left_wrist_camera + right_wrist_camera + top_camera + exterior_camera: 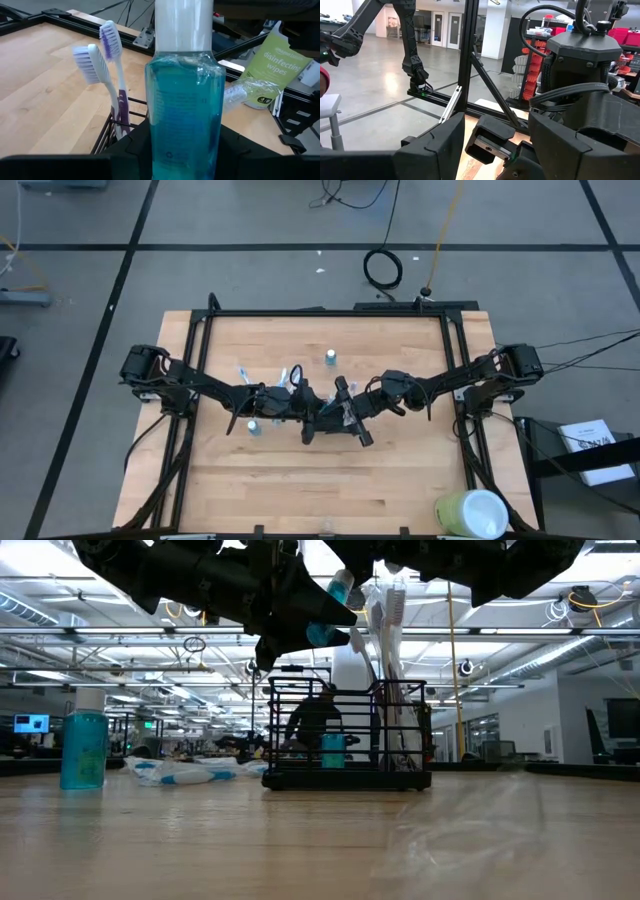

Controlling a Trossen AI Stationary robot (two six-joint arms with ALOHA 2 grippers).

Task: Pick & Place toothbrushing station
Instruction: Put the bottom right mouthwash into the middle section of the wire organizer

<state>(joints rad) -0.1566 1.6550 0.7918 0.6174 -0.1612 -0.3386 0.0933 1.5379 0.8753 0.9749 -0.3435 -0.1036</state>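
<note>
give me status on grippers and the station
Left gripper shut on mouthwash bottle, above the station. Right gripper open, empty. Two toothbrushes already upright inside.

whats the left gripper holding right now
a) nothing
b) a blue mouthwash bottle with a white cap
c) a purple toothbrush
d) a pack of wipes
b, in the left wrist view the left gripper is clamped on the blue mouthwash bottle, while the toothbrushes stand apart in the wire holder.
</note>
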